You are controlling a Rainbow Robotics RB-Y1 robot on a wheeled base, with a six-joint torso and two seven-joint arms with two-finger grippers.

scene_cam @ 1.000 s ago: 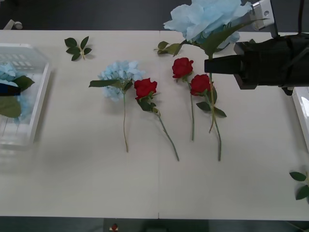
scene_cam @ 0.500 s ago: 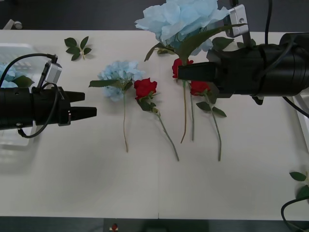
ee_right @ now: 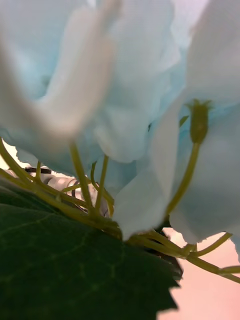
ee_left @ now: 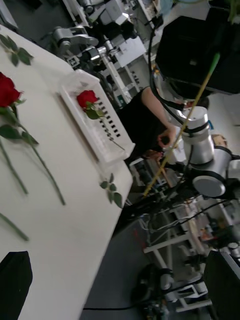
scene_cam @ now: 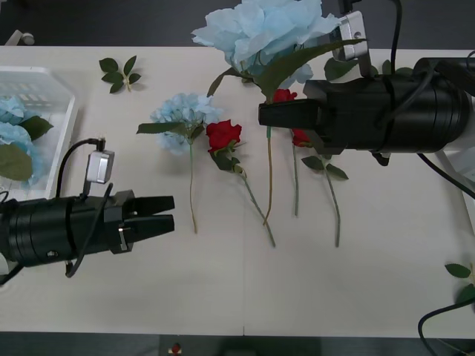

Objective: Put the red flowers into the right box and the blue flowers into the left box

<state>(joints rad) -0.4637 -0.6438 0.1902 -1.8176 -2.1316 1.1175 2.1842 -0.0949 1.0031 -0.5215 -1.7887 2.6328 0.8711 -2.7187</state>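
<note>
The left box (scene_cam: pixel 52 148) sat at the tabletop's (scene_cam: pixel 223 297) far left with blue flowers (scene_cam: pixel 13 133) already in it. Just right of it the left gripper (scene_cam: pixel 162 214) hovered low, jaws spread wide, nothing in them. One blue flower (scene_cam: pixel 182 119) and three red flowers (scene_cam: pixel 223 135) lay mid-tabletop. Over those, the right gripper (scene_cam: pixel 269 115) had its jaws pinching a big blue flower's stem (scene_cam: pixel 269 170), bloom up. The right box (ee_left: pixel 100 137) held one rose (ee_left: pixel 86 98).
</note>
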